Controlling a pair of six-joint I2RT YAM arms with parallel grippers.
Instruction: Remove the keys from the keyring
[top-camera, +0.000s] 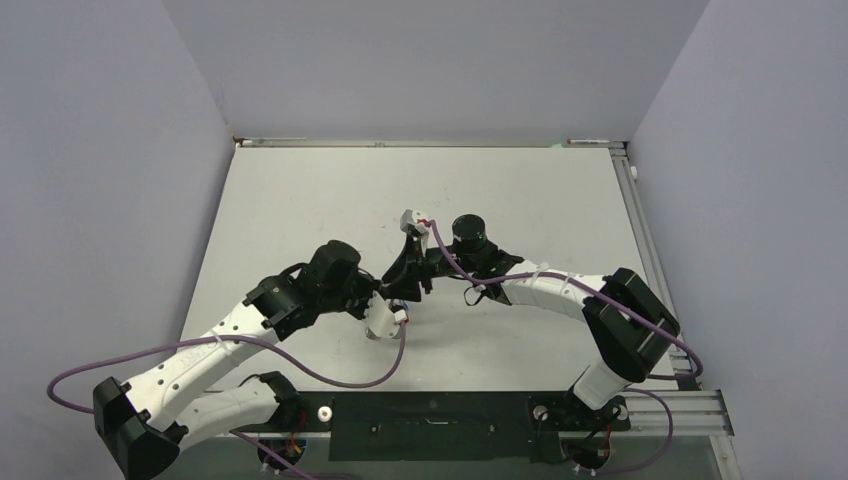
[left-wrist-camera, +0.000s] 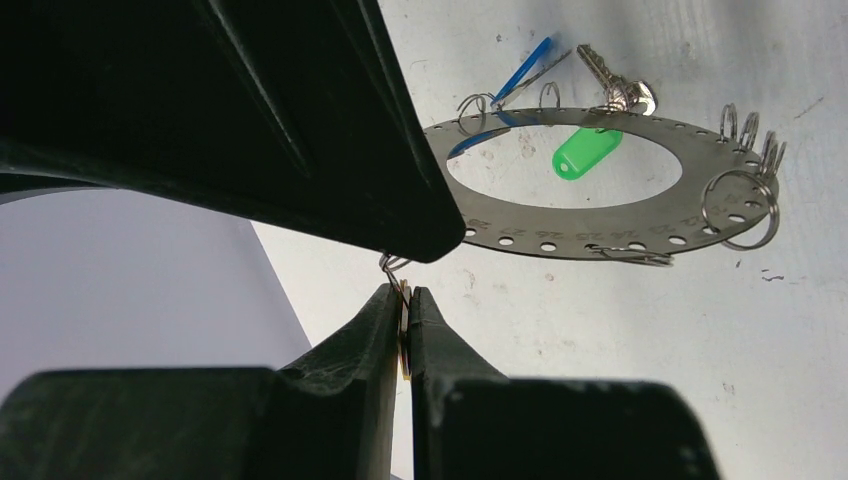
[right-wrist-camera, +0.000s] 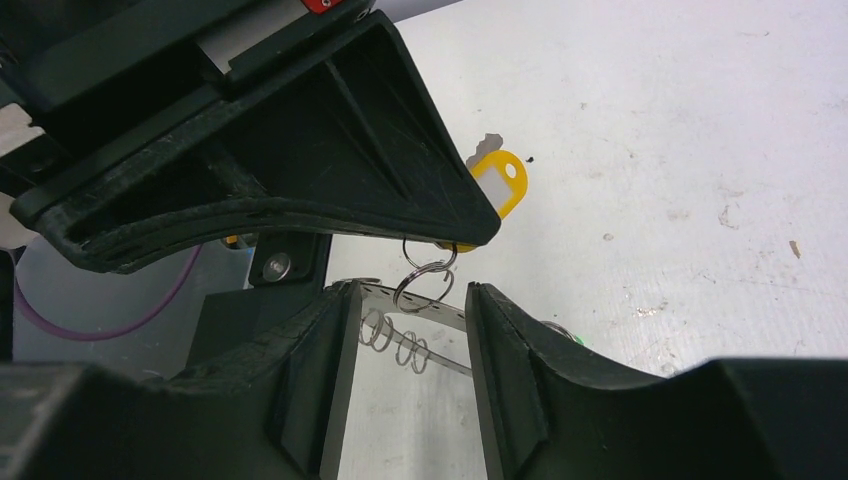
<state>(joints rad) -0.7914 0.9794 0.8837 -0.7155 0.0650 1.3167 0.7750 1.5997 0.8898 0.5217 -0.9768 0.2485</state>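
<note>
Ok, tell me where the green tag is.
In the left wrist view, the green tag shows through the keyring's central hole, toward its upper right, just below the silver key.

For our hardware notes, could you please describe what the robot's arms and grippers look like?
The left arm and right arm have white links, bulky black joints and a purple cable each. The left gripper and right gripper are black, with thick wedge-shaped fingers.

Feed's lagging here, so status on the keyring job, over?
Left gripper shut on a yellow key tag. Right gripper closing on the keyring. Blue key, green key close by, attachment unclear. No obstruction seen.
</note>
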